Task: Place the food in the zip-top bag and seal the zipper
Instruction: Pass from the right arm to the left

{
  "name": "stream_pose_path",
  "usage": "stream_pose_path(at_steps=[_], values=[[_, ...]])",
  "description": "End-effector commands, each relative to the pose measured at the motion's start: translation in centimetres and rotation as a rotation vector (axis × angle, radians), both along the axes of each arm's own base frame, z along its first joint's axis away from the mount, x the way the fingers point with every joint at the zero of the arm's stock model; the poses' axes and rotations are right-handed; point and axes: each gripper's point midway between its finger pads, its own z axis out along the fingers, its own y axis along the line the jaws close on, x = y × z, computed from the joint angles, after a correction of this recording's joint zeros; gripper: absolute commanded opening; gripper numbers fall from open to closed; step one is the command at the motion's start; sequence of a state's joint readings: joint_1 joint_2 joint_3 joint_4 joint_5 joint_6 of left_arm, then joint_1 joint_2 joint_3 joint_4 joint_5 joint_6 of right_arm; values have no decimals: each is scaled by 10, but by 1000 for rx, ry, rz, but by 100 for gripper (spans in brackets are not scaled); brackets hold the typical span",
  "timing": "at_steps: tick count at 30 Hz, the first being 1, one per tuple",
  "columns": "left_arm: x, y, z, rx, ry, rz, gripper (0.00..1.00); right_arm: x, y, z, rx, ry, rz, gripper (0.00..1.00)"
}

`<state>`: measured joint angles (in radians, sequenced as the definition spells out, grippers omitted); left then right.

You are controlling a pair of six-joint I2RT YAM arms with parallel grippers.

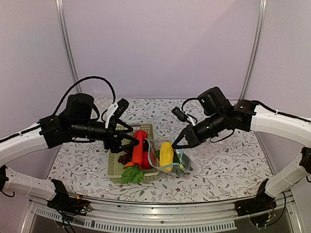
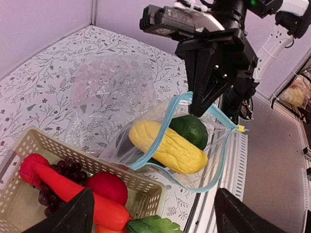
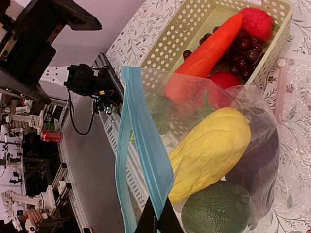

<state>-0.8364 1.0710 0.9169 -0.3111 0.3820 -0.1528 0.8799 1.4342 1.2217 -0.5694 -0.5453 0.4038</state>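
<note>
Clear thin plastic zip-top bag (image 2: 116, 143) touching pale green mesh basket (image 1: 112, 167): light, limp, slippery. Inside: yellow corn cob (image 3: 209, 150), dark green vegetable (image 3: 218, 211), purple eggplant (image 3: 262, 160). Right gripper (image 3: 158, 218) clamped on stiffer light-blue zipper strip (image 3: 146, 160), judged best hold. Left gripper (image 1: 131, 138) jaws apart, empty, over basket.

The corn (image 2: 167, 145) is yellow, the zipper (image 3: 153, 160) light blue, the basket (image 2: 141, 187) pale green, the table cover (image 1: 228, 165) white with grey leaves.

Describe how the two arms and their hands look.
The left arm and right arm have smooth white links and black wrist sections. The left hand and right hand are black with two tapered fingers. Thin black cables loop over the wrists.
</note>
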Motion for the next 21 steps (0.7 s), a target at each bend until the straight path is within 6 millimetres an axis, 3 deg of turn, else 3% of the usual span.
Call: stream_pose_path(at_steps=[1,12,16,21], values=[[-20,-5,-11,44,-96,-204,85,-33,0,21,88,47,208,0],[-46,-27,-15,37,-170,-366,84,-51,2,25,147,127,320,0],[-51,-33,-31,99,-173,-407,74,-53,4,29,163,137,341,0],[-55,-34,-32,117,-197,-432,63,-53,5,35,174,135,347,0]])
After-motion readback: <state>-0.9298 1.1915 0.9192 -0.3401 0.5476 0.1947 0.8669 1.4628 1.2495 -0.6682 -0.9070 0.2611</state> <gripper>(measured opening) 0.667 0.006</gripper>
